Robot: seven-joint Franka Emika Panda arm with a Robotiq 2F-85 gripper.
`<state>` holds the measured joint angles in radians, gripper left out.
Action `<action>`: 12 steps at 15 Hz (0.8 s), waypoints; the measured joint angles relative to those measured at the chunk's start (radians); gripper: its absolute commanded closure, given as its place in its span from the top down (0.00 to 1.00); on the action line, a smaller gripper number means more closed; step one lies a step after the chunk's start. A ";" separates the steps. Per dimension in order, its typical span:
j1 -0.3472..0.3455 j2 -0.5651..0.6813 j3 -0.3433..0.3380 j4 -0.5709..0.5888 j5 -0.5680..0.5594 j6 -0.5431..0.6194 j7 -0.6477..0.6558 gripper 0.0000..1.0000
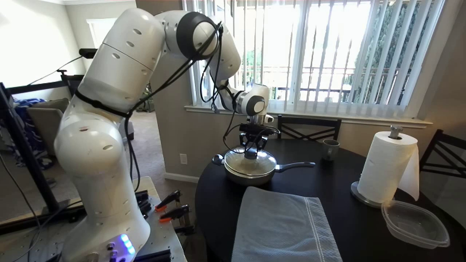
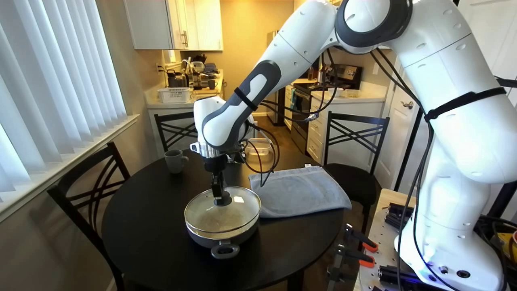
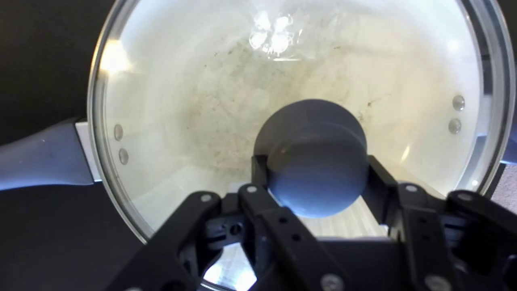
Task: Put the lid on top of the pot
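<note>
The lid (image 1: 242, 165) is clear glass with a metal rim and a dark round knob. It lies over the pot (image 1: 251, 180), which is cream inside and dark outside; both also show in an exterior view, the lid (image 2: 238, 214) and the pot (image 2: 206, 239). A pale strip shows there between lid rim and pot rim on the near side; I cannot tell if the lid is fully seated. In the wrist view the lid (image 3: 194, 97) covers the pan, whose handle (image 3: 44, 157) sticks out left. My gripper (image 3: 316, 165) has a finger against each side of the knob, shut on it.
The pot stands on a round black table (image 1: 218, 211) near a folded grey cloth (image 1: 280, 222). A mug (image 1: 330, 150) is beyond the handle's end. A paper towel roll (image 1: 387, 167) and a clear plastic container (image 1: 415, 225) stand farther along. Chairs (image 2: 93, 194) surround the table.
</note>
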<state>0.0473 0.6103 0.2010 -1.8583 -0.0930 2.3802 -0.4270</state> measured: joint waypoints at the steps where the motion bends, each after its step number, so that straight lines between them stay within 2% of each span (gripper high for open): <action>1: 0.000 0.003 -0.002 0.000 0.000 0.011 0.000 0.33; 8: 0.017 0.021 -0.019 0.000 -0.044 0.056 0.000 0.33; 9: 0.020 0.021 -0.021 0.000 -0.048 0.056 0.000 0.83; 10: 0.022 0.021 -0.022 0.000 -0.051 0.056 0.001 0.84; 12: 0.025 0.023 -0.024 0.000 -0.058 0.057 0.001 0.95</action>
<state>0.0722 0.6337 0.1768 -1.8579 -0.1505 2.4372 -0.4263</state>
